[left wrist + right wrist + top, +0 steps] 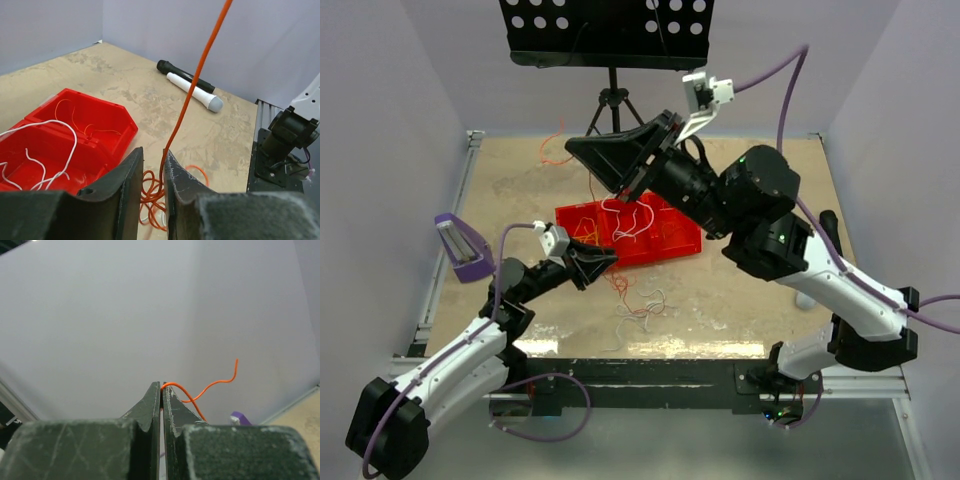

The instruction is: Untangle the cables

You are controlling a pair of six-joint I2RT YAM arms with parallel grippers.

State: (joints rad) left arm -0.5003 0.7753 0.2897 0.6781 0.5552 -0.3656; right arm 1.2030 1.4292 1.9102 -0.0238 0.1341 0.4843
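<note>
The cables (pixel 638 303), where are they lying right now?

Most are sitting in a loose clump on the table (pixel 510 180), just in front of the red tray (pixel 670 240), and some white wires (pixel 70 145) are lying inside the tray. One orange strand (pixel 192 85) is rising out of the clump and leaving the top of the left wrist view.

What are the tools doing with it?

The right tool (pixel 161 386) is hanging high with its jaws pressed together, pinching what looks like the upper end of that strand, a short tail curling free past the tips. The left tool (pixel 152 152) is hovering well above the table. Its jaws are standing a narrow gap apart with the strand running between them, and they are not visibly pinching anything.

So what are you worrying about?

The strand is looking nearly taut. If the right tool is pulling while the left is gripping nothing, I think the whole clump is going to lift with it, drawing any knot tighter. The thin wire could also be slipping out of the right tool's tips, since so little is caught there. And a dragged clump is risking a snag on the tray's wall just beside it.
</note>
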